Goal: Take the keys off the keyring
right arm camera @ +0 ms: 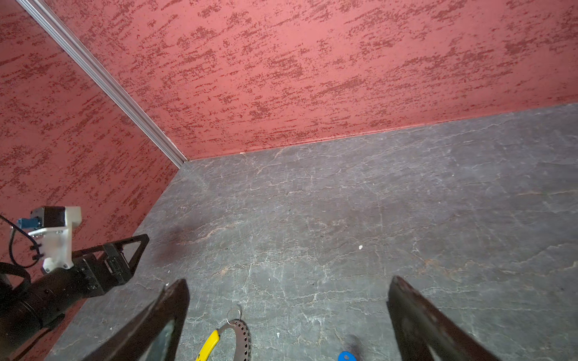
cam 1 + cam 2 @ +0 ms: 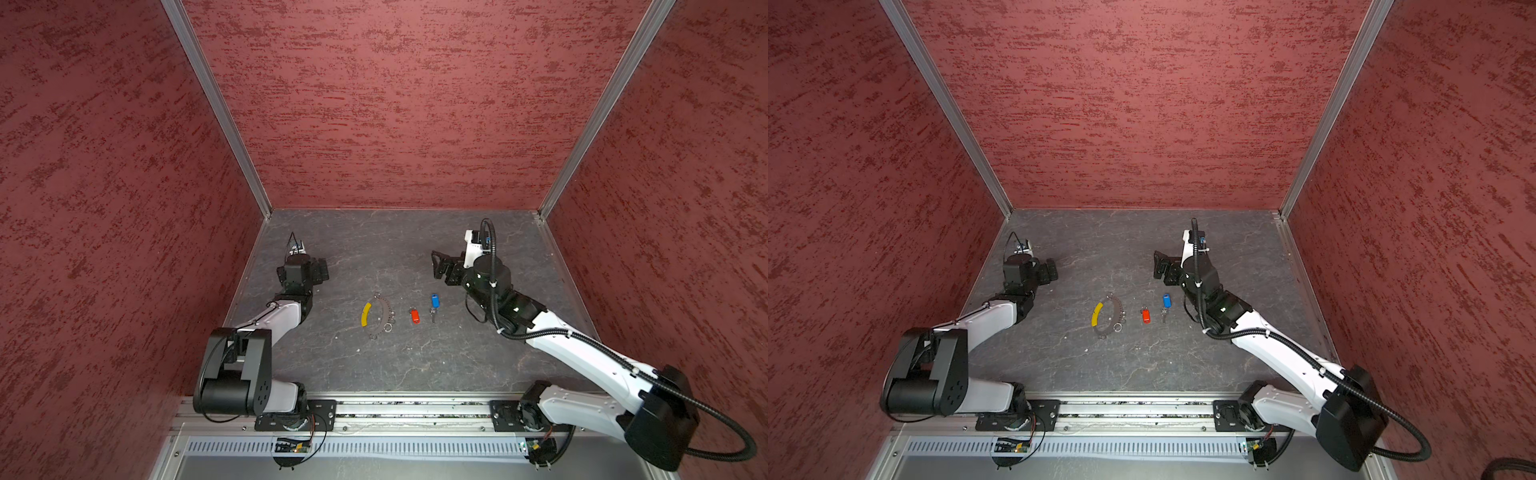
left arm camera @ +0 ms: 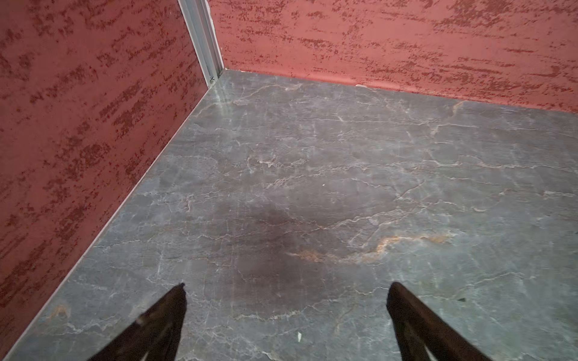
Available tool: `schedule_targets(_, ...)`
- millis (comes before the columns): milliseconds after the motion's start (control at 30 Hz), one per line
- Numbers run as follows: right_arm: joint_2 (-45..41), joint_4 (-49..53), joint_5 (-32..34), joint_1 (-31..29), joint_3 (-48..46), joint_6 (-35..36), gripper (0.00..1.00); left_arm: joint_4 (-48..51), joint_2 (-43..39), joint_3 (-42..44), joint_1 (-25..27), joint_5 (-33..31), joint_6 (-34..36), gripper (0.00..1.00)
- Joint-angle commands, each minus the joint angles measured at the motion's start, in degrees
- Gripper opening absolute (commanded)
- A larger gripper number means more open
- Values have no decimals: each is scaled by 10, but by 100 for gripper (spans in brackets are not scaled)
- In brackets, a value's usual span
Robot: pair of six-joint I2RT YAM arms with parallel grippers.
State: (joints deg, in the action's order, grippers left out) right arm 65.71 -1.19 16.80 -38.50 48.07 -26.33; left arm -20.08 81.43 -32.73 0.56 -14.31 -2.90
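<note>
The left fingers (image 3: 165,318) stand wide apart with nothing between them, above bare grey stone-patterned desk (image 3: 312,175) close to its far left corner. In both top views they sit close to the desk's left edge (image 2: 321,269) (image 2: 1049,270), well away from the task's things.

The right fingers (image 1: 419,325) are also spread wide and hold nothing. They hang over the desk's far right part, pointing toward the middle (image 2: 436,264) (image 2: 1158,264).

Just past the right fingers, the right wrist view catches the end of the keyring (image 1: 242,337), its yellow sleeve (image 1: 209,345) and a sliver of the blue key (image 1: 345,356).

Near the middle of the desk (image 2: 374,365), the keyring (image 2: 389,311) (image 2: 1120,309) lies flat as a silvery loop, with the yellow sleeve (image 2: 365,314) (image 2: 1097,314) on its left side and small split rings (image 2: 387,327) (image 2: 1118,327) at its lower right.

The red key (image 2: 414,316) (image 2: 1145,315) lies just right of the loop and apart from it. The blue key (image 2: 434,301) (image 2: 1167,300) lies a little further right, nearest the right arm (image 2: 582,349), its metal blade pointing toward the desk's front edge.

Red textured walls (image 2: 395,104) enclose the desk on three sides.
</note>
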Motion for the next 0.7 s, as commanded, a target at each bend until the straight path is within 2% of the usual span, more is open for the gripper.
schedule_targets(0,-15,8,26,2,6,-6,99,-128,14,32,-21,63,-2,99)
schedule_targets(100,-19,6,48,3,-1,-5,99,-209,38,66,-26,96,7,99)
schedule_targets(200,-20,-5,67,4,-9,7,99,-222,40,73,-25,120,15,99)
schedule_targets(333,-35,-39,93,4,-29,21,99,-290,61,103,-39,191,25,99)
schedule_targets(367,-45,-60,99,4,-41,27,99,-326,69,113,-37,194,31,99)
schedule_targets(400,-54,-79,99,4,-55,38,99,-301,62,108,-37,194,30,99)
schedule_targets(533,-79,-157,78,5,-98,129,99,-315,68,110,-32,184,33,99)
schedule_targets(600,-80,-184,96,5,-117,156,99,-304,65,107,-23,165,37,99)
schedule_targets(667,-82,-192,125,5,-125,151,99,-307,65,109,-18,157,39,99)
